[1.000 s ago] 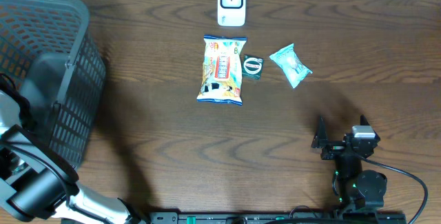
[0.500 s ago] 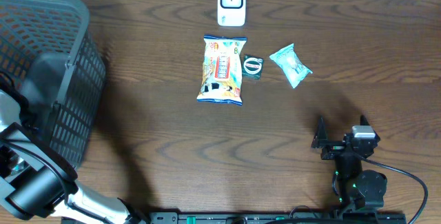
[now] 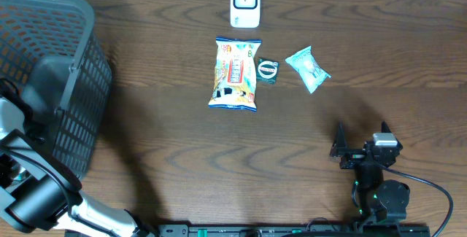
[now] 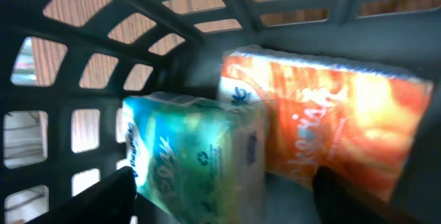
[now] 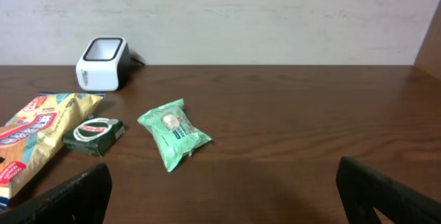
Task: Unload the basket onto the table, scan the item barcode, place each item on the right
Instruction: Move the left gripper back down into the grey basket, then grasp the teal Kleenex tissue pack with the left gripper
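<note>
My left pincer (image 4: 224, 182) hung released inside the dark plastic mesh basket (image 4: 200, 69). Between my jaws, just ahead, lay the teal-green soft tissue pack (image 4: 196, 151), which I judged the item to scan. One finger sat just beside its edge, while the other stood before the orange wrapped pack (image 4: 331, 120) pressed against it, so squeezing could have pinched both, or the slack wrapper could have slipped. The white box scanner (image 3: 245, 2) stood well apart, outside the basket. My right pincer (image 5: 224, 179) hovered released and empty.

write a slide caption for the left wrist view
Left hand open inside the dark basket, lined up on a teal pack beside an orange pack.
</note>
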Controlling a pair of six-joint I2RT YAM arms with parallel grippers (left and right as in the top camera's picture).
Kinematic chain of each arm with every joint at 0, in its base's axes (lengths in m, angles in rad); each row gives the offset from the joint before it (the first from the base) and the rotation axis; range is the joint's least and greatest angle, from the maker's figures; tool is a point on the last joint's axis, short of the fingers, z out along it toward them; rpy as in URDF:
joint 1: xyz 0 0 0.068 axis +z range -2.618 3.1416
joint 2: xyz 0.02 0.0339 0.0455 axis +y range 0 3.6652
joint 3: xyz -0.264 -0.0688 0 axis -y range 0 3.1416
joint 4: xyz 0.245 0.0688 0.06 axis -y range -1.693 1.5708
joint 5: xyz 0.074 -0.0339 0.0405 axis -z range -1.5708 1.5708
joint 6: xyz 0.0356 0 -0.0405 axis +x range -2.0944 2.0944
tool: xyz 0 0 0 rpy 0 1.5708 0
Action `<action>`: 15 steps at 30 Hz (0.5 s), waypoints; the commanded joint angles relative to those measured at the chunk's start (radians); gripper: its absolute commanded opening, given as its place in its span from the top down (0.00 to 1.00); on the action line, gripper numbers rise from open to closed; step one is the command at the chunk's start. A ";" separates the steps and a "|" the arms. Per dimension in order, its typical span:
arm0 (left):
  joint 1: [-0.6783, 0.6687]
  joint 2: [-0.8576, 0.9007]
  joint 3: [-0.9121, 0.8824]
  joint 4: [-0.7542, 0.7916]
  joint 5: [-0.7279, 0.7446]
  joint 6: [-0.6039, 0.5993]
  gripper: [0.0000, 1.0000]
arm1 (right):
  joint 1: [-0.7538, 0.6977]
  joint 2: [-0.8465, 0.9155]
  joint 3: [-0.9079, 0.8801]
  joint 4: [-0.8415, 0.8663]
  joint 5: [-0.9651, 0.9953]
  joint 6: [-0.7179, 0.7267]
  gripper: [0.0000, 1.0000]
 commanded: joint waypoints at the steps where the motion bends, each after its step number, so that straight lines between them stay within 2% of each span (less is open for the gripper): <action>1: 0.024 0.013 -0.015 -0.012 -0.039 0.007 0.26 | -0.008 -0.002 -0.002 -0.004 -0.002 0.010 0.01; 4: 0.040 0.012 -0.015 -0.020 -0.039 0.007 0.46 | -0.008 -0.002 -0.002 -0.004 -0.002 0.010 0.01; 10: 0.061 0.012 -0.015 -0.041 -0.039 0.007 0.72 | -0.008 -0.002 -0.002 -0.004 -0.002 0.010 0.01; 13: 0.061 0.010 -0.015 -0.046 -0.039 0.007 0.80 | -0.008 -0.002 -0.002 -0.004 -0.002 0.010 0.01; 15: 0.061 0.000 -0.014 -0.057 -0.039 0.007 0.92 | -0.008 -0.002 -0.002 -0.004 -0.002 0.010 0.01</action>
